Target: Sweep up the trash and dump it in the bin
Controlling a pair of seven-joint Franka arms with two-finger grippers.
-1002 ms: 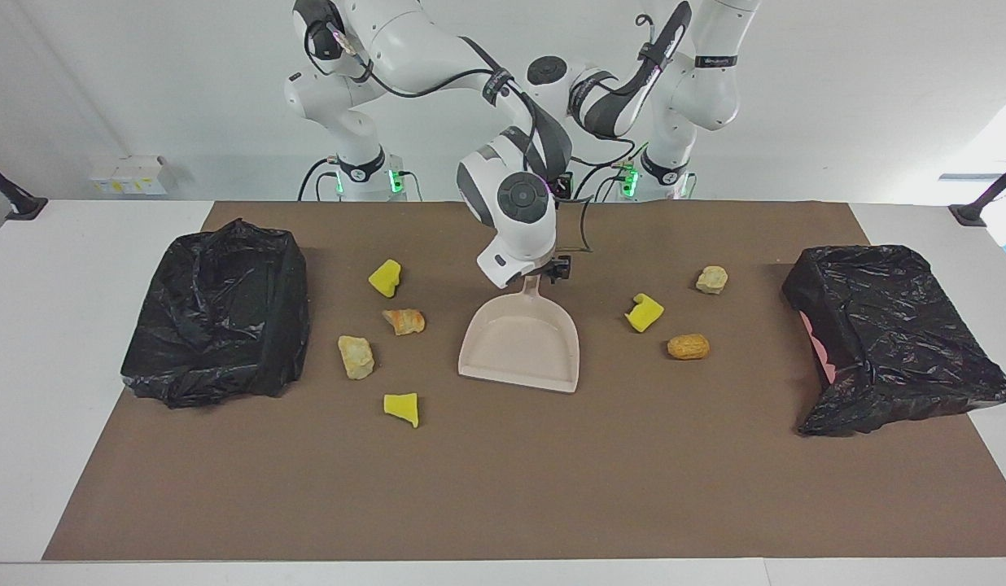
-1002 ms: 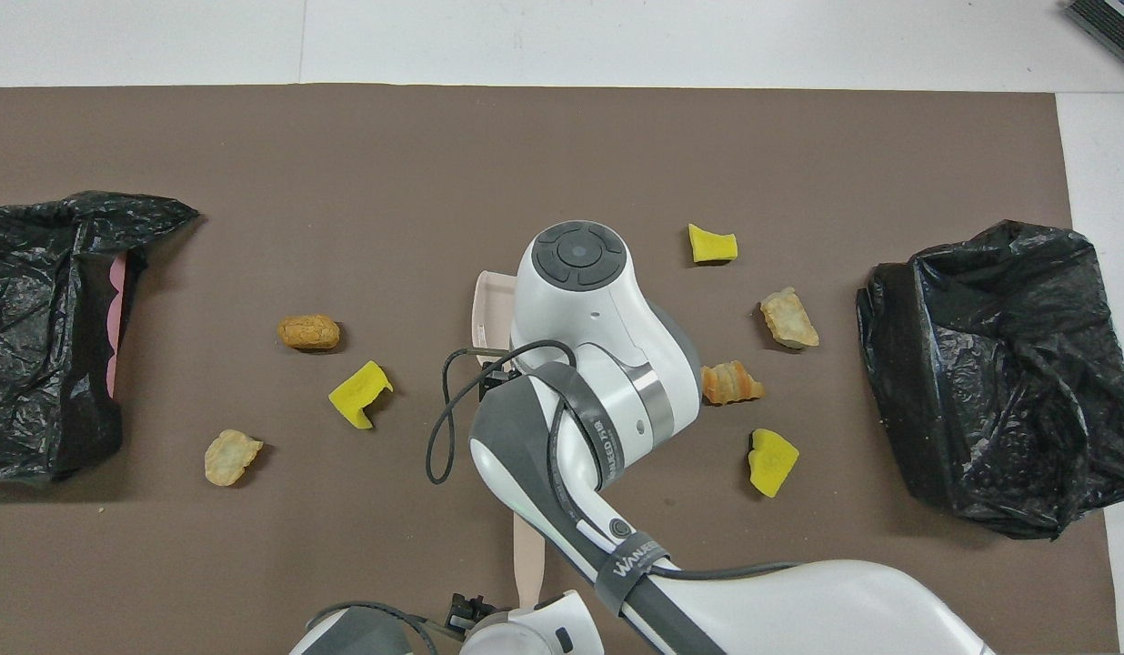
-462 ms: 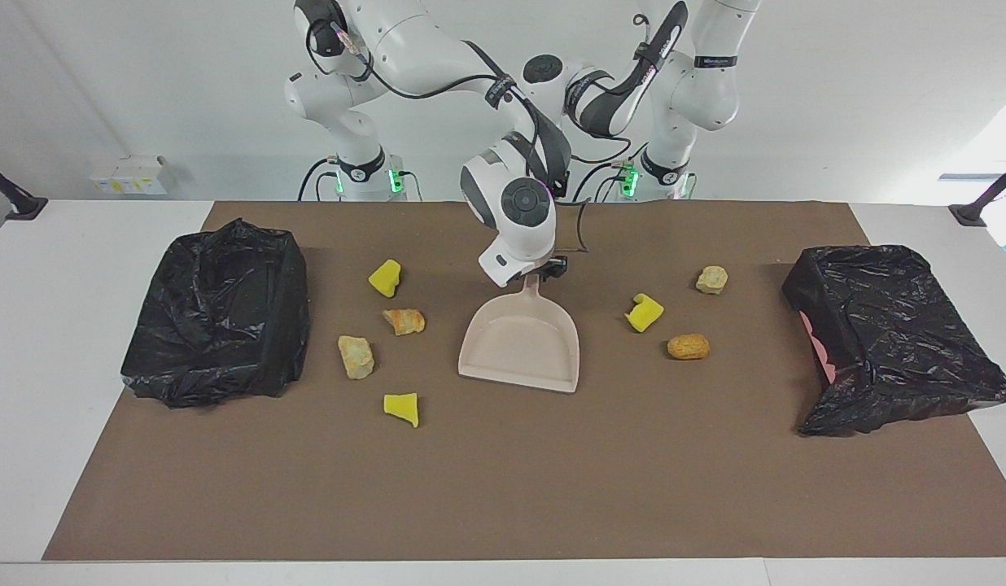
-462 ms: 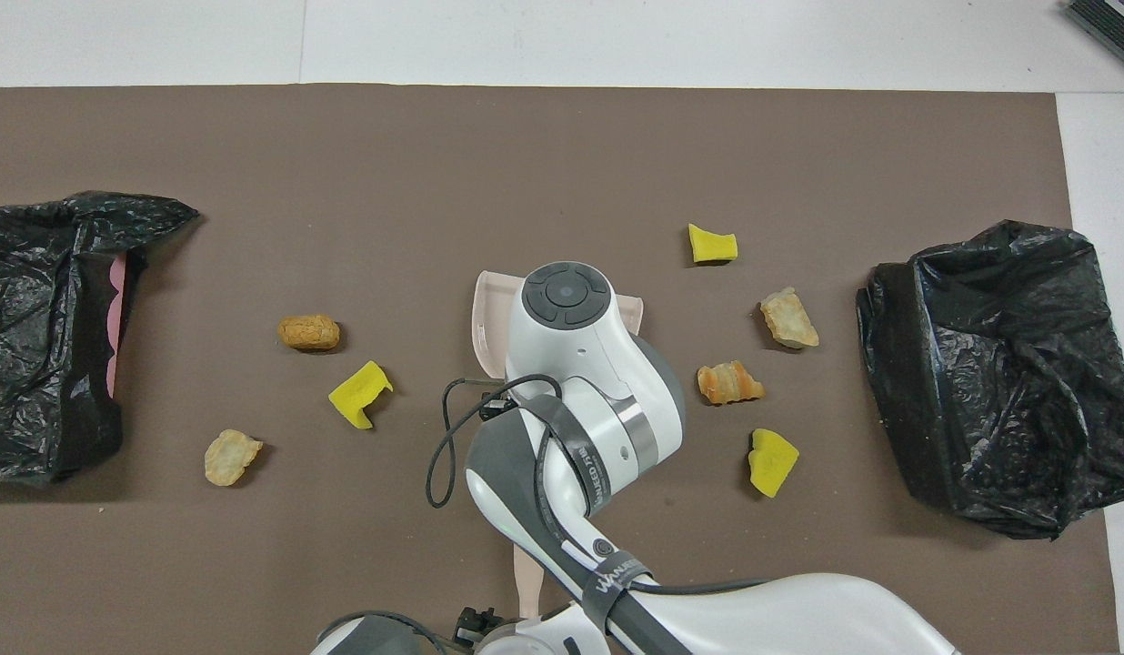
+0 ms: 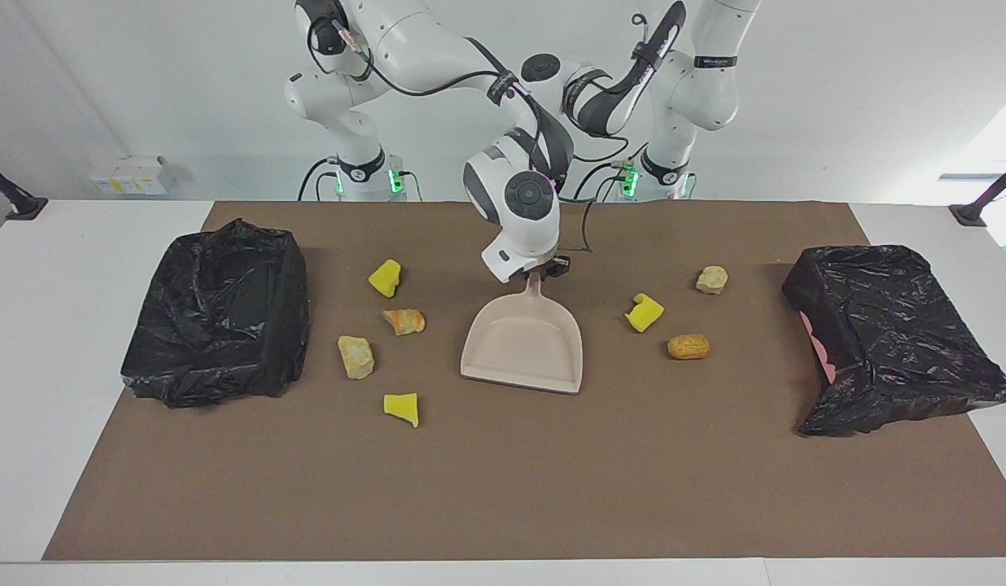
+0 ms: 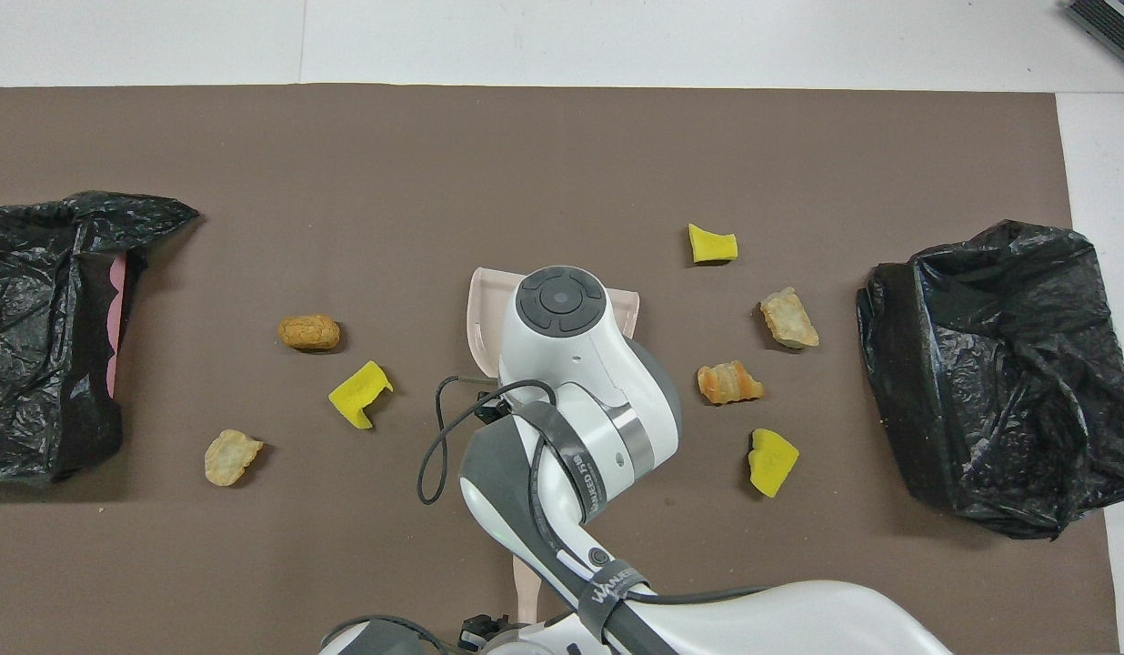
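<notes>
The right gripper (image 5: 542, 275) squeezed the dustpan (image 5: 523, 346) handle in the middle of the mat (image 5: 503, 488). The trash (image 5: 402, 321) lay scattered on both sides of it. The left gripper (image 6: 476, 628) was at the mat's edge nearest the robots. I could not tell if it was open.

Blocking the way down, right under the right pincer (image 5: 544, 273): beige plastic dustpan (image 5: 523, 346). Crowding the mat toward the right arm's end from the pincer: four yellow and tan trash chunks (image 5: 403, 321); toward the left arm's end, three more. Lying open farther out from the pincer: bare brown mat (image 5: 503, 480).
</notes>
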